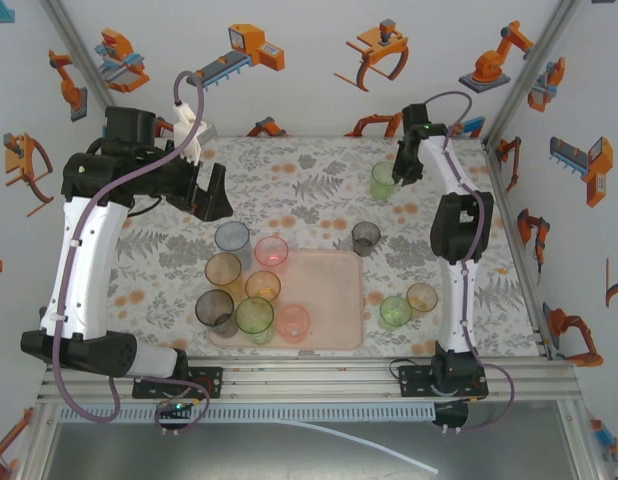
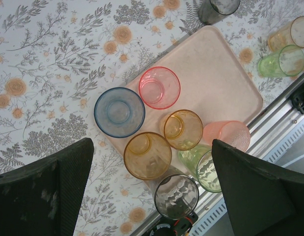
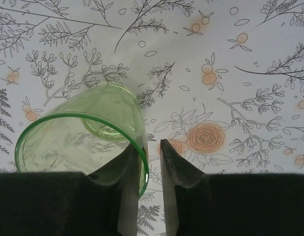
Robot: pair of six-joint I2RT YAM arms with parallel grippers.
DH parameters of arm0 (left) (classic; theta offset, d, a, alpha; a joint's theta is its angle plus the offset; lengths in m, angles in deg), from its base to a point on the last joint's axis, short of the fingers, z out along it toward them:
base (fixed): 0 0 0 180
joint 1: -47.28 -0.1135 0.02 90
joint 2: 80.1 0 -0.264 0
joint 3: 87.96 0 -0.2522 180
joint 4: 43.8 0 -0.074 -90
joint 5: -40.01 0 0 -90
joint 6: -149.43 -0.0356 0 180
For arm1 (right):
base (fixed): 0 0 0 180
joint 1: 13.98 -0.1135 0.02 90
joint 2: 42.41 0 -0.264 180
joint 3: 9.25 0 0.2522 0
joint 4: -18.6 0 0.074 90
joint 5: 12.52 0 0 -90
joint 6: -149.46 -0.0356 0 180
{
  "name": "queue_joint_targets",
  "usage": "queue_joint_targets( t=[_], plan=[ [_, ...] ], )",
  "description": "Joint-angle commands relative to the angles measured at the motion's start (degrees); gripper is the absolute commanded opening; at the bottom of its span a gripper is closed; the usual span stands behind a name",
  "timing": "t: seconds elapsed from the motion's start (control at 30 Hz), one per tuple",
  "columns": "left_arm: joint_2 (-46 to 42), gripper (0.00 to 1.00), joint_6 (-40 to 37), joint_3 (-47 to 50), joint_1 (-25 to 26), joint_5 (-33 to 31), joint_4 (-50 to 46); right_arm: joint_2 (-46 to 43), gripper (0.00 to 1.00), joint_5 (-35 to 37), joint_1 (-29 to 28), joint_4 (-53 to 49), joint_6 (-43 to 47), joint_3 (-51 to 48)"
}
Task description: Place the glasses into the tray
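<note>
The pale pink tray (image 1: 334, 300) lies at the front middle of the table, with several glasses crowded on its left side, among them a blue one (image 1: 232, 238), a pink one (image 1: 271, 250) and an orange one (image 1: 223, 269). My left gripper (image 1: 211, 195) hangs wide open above the table behind the tray's left end and holds nothing; in its wrist view (image 2: 152, 147) it looks down on that cluster and the tray (image 2: 216, 83). At the back right, my right gripper (image 1: 397, 175) (image 3: 149, 144) straddles the rim of a green glass (image 1: 383, 181) (image 3: 78, 137): one finger inside, one outside with a small gap.
Three glasses stand on the cloth right of the tray: a grey one (image 1: 366, 238), a green one (image 1: 394, 312) and an orange one (image 1: 422, 297). The right half of the tray is bare. A metal rail (image 1: 309, 375) runs along the front edge.
</note>
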Motion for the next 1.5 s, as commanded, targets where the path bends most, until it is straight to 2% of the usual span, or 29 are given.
queue_joint_targets(
  t=[0.0, 0.37, 0.73, 1.03, 1.27, 1.47],
  plan=[
    [-0.7, 0.97, 0.2, 0.4, 0.2, 0.5, -0.6, 1.2, 0.21, -0.3, 0.5, -1.8, 0.4, 2.3],
    [-1.2, 0.97, 0.1, 0.7, 0.3, 0.5, -0.5, 0.3, 0.06, 0.2, 0.5, -3.1, 1.6, 3.2],
    [-1.8, 0.97, 0.1, 1.3, 0.3, 0.3, 0.0, -3.2, 0.06, 1.4, 0.5, -5.1, 2.4, 4.7],
    [-2.1, 0.97, 1.2, 1.4, 0.2, -0.8, 1.0, -10.4, 0.06, 2.1, 0.3, -7.2, 3.6, 3.5],
    [-1.9, 0.97, 2.4, 1.1, 0.3, 0.1, 1.8, -19.7, 0.06, 2.5, -1.3, -7.2, 3.8, -3.5],
    [-2.2, 0.97, 3.3, 0.4, 0.3, 0.1, 1.9, -27.7, 0.06, 3.6, -5.3, -8.3, 3.9, -9.7]
  ],
)
